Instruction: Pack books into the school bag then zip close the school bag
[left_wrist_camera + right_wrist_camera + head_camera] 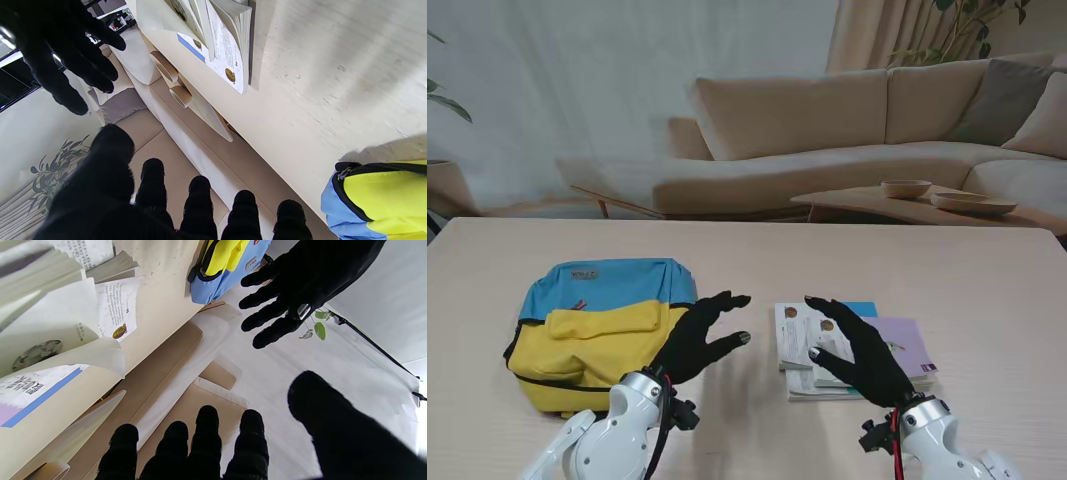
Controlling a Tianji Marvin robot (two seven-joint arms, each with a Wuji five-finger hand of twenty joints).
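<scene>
On the table: bag [597,330] to my left, books [852,350] to my right, bare wood between them.
Left hand: my left hand [699,337] hangs over that bare strip, just beside the bag's right edge, fingers spread, holding nothing.
Right hand: my right hand [859,350] hangs over the books, fingers spread apart, gripping nothing; the fingertips do not touch the covers.
Bag: lies flat, blue part farther from me, yellow front pocket nearer; in the left wrist view a dark zipper line [353,169] runs along the yellow panel, and whether the main opening is zipped I cannot tell.
Books: a loose stack, white covers on the left, a purple cover [909,345] at the right and a blue corner at the far side; the right wrist view shows pages fanned and one cover curling up.
Edges: the stack sits near the table's middle, well apart from the far edge and from the right edge.
Open room: a wide bare band lies beyond both bag and books, and more to the right of the stack.
</scene>
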